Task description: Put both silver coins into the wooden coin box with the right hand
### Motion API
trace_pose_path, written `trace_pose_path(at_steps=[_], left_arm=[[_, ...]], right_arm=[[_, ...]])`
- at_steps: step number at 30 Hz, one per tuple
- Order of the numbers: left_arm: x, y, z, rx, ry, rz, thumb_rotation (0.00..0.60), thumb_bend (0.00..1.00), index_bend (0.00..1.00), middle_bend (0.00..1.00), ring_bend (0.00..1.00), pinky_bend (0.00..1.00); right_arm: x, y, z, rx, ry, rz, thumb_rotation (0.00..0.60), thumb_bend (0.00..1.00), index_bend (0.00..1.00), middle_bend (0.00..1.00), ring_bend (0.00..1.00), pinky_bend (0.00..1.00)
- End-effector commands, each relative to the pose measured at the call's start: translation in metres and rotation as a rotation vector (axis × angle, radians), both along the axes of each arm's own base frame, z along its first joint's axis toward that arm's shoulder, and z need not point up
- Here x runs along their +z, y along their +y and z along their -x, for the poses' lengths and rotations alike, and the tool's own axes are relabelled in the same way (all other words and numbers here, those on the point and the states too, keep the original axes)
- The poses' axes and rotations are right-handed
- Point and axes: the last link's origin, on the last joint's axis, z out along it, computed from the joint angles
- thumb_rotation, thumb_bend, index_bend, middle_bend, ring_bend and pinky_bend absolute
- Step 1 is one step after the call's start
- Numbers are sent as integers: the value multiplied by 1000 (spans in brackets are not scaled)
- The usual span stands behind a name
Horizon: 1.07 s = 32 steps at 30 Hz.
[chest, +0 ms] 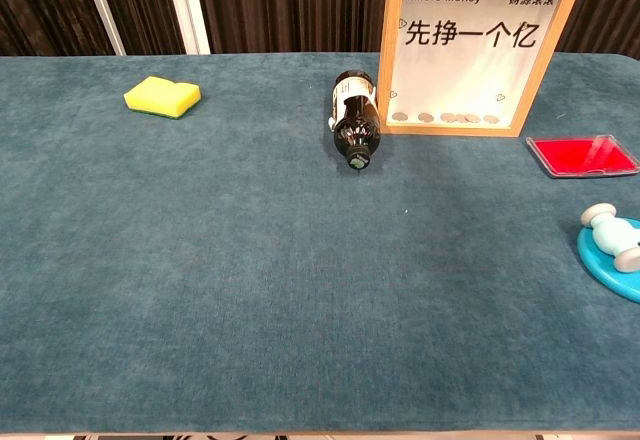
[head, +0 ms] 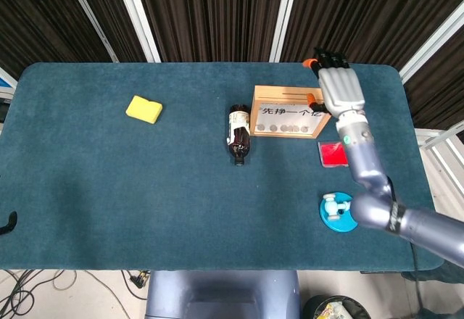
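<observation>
- Right hand [head: 339, 90] hovering over wooden coin box [head: 288, 112], right end; fingers extended, grasping nothing.
- Coins [chest: 446, 117] lying inside box.
- Brown bottle [head: 239, 133] lying at box's 9 o'clock.

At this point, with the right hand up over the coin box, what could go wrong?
The right hand hangs over the right end of the upright coin box; a careless drop or sweep might knock it over. The brown bottle lies on its side just left of the box and could roll if bumped. Pulling the arm back low might catch the red case.
</observation>
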Motion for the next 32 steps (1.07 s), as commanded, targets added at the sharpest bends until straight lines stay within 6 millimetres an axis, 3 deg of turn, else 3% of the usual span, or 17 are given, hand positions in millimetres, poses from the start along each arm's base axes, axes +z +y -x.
trace_pose_path(at_steps=[1, 7, 14, 21, 32], left_arm=[[1, 0, -1, -28, 13, -2, 600, 396, 0, 0, 0, 0], [3, 2, -6, -119, 51, -20, 600, 396, 0, 0, 0, 0], [9, 6, -13, -274, 92, -55, 600, 396, 0, 0, 0, 0], [6, 13, -23, -455, 130, -36, 600, 396, 16, 0, 0, 0], [-13, 11, -31, -542, 165, 62, 600, 397, 20, 0, 0, 0]], right_arm=[[7, 66, 39, 45, 34, 67, 600, 477, 207, 0, 0, 0], [-8, 142, 94, 37, 101, 80, 600, 477, 199, 0, 0, 0], [-22, 201, 145, -28, 145, 108, 600, 477, 199, 0, 0, 0], [-26, 240, 173, -104, 176, 101, 600, 477, 199, 0, 0, 0], [-24, 258, 184, -121, 164, 116, 600, 477, 199, 0, 0, 0]])
